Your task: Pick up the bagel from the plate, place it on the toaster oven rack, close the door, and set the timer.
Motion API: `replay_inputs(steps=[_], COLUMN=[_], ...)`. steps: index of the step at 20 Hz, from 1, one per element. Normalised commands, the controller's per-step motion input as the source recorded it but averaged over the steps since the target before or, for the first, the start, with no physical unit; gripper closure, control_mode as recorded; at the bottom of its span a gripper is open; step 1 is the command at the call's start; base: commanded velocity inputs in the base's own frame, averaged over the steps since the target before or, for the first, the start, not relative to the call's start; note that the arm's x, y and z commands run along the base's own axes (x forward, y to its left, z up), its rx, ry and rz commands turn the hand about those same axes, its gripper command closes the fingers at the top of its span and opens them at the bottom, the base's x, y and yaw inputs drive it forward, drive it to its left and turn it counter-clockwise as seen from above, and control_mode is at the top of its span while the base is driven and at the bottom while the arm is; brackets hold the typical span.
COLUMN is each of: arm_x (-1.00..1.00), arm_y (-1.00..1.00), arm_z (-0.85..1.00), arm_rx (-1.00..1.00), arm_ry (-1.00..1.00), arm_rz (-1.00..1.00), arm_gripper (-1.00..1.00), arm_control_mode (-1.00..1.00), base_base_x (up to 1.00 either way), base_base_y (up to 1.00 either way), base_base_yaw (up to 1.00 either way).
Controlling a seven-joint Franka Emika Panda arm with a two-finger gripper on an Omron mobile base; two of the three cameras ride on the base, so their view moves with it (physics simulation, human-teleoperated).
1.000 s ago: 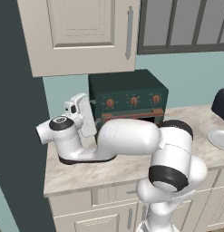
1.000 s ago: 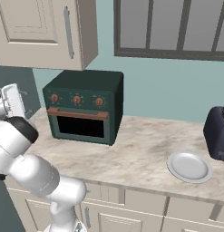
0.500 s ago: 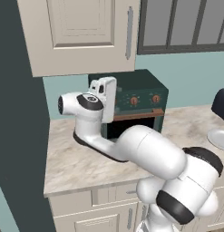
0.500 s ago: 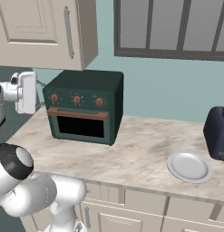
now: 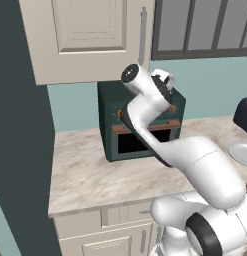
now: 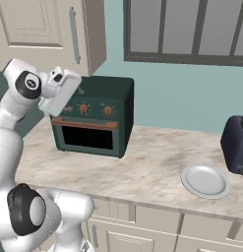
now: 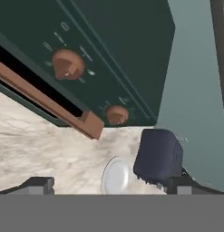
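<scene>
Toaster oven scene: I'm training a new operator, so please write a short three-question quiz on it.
1. True or false: the door hangs open.
2. What lies on the plate? A) a bagel B) nothing C) a cup
3. Fill in: the gripper, up by the knobs, has its jaws ____.

Key: 1 false; 2 B; 3 open.

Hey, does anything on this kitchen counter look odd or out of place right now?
One thing: the plate is bare, with no bagel on it or elsewhere on the counter. The toaster oven door is shut and straight. The open tool holds nothing.
</scene>
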Motion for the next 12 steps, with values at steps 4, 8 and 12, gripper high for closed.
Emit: replay_inputs(steps=[4,8,12], arm_x=[0.18,0.23,0.25], arm_y=[-0.79,-0.54,-0.2], arm_z=[0.0,0.0,-0.01], arm_rx=[0.36,0.24,0.15], arm_ry=[0.0,0.0,0.0], arm_rz=[0.0,0.0,0.0], arm_gripper=[-1.0,-1.0,-1.0], arm_control_mode=[-1.0,-1.0,-1.0], base_base_x=[0.0,0.0,0.0], base_base_y=[0.0,0.0,0.0], base_base_yaw=[0.0,0.0,0.0])
